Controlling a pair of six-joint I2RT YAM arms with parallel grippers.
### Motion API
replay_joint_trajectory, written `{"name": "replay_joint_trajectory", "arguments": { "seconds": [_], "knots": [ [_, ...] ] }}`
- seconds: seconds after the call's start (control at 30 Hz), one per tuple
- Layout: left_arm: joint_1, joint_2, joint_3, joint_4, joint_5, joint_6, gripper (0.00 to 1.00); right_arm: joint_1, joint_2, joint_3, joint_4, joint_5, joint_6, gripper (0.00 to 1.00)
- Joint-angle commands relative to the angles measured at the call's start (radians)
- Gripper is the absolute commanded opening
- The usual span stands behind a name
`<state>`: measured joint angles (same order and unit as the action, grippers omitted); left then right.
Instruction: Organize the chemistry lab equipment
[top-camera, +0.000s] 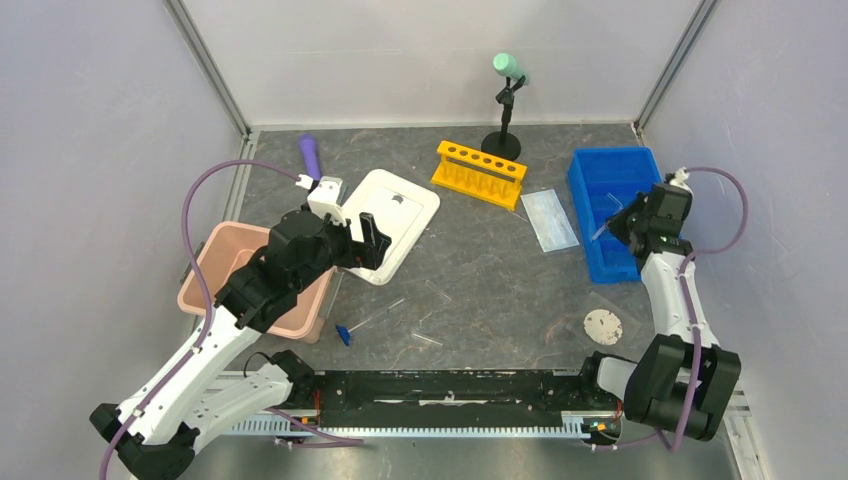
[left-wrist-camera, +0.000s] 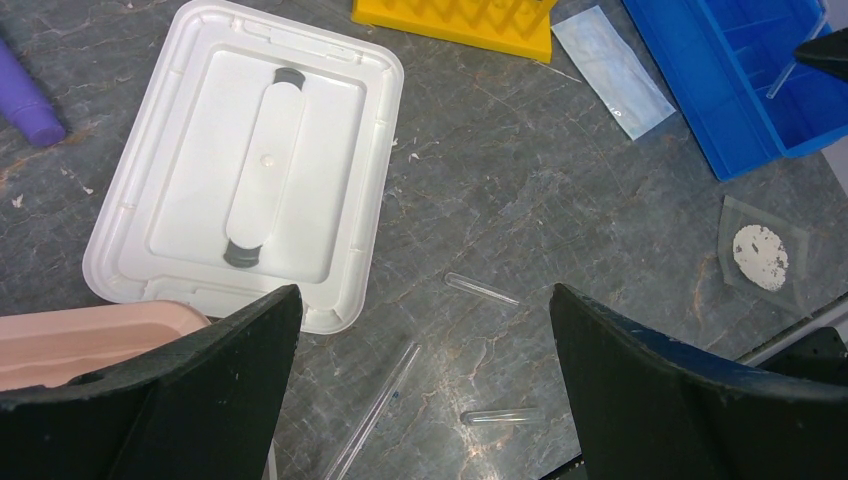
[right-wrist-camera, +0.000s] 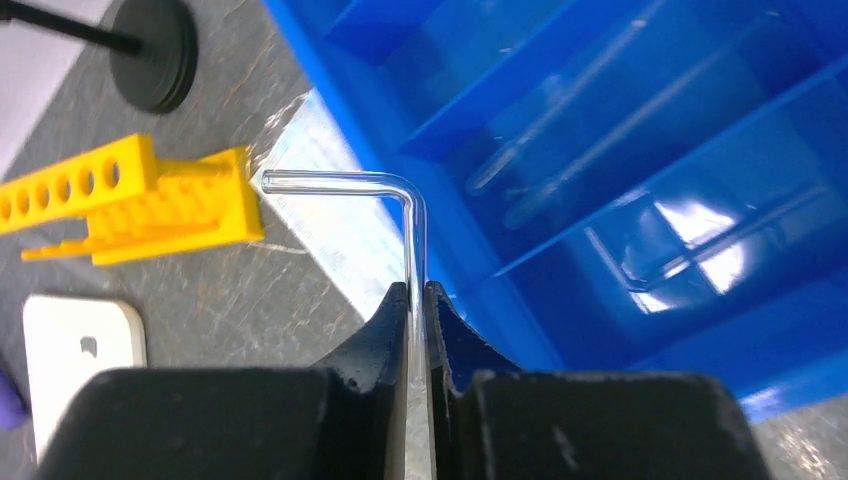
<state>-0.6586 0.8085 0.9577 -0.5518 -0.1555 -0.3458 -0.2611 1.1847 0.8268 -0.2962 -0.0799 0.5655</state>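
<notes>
My left gripper (top-camera: 365, 240) is open and empty, hovering over the table; in its wrist view (left-wrist-camera: 425, 400) two short clear tubes (left-wrist-camera: 481, 289) (left-wrist-camera: 500, 415) and a long thin tube (left-wrist-camera: 375, 410) lie below it. The long tube's blue cap (top-camera: 343, 334) shows from above. My right gripper (top-camera: 620, 222) is shut on a bent clear glass tube (right-wrist-camera: 410, 210) at the left edge of the blue tray (top-camera: 612, 175), which holds several clear tubes (right-wrist-camera: 560, 130). The pale blue face mask (top-camera: 549, 218) lies left of the tray. The clear dish with white disc (top-camera: 603, 326) sits front right.
A yellow tube rack (top-camera: 480, 172) stands at the back centre. A white lid (top-camera: 385, 222) lies under my left arm, beside a pink basin (top-camera: 215, 265). A purple cylinder (top-camera: 310, 155) lies back left. A black stand (top-camera: 505, 110) is at the back.
</notes>
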Motion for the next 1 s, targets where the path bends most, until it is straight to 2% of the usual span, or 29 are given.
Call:
{"name": "replay_joint_trajectory", "arguments": {
  "seconds": [0.0, 0.17, 0.47, 0.97],
  "knots": [
    [-0.003, -0.008, -0.008, 0.023, -0.003, 0.041, 1.0, -0.084, -0.061, -0.081, 0.075, 0.03, 0.111, 0.11],
    [-0.003, -0.002, -0.007, 0.023, 0.005, 0.04, 1.0, -0.135, -0.056, -0.116, 0.095, 0.028, 0.201, 0.11],
    [-0.003, -0.009, -0.008, 0.023, -0.004, 0.041, 1.0, -0.151, -0.056, -0.169, 0.104, 0.113, 0.4, 0.11],
    [-0.003, -0.006, -0.008, 0.023, -0.009, 0.042, 1.0, -0.204, -0.082, -0.274, 0.117, 0.184, 0.495, 0.11]
  ]
}}
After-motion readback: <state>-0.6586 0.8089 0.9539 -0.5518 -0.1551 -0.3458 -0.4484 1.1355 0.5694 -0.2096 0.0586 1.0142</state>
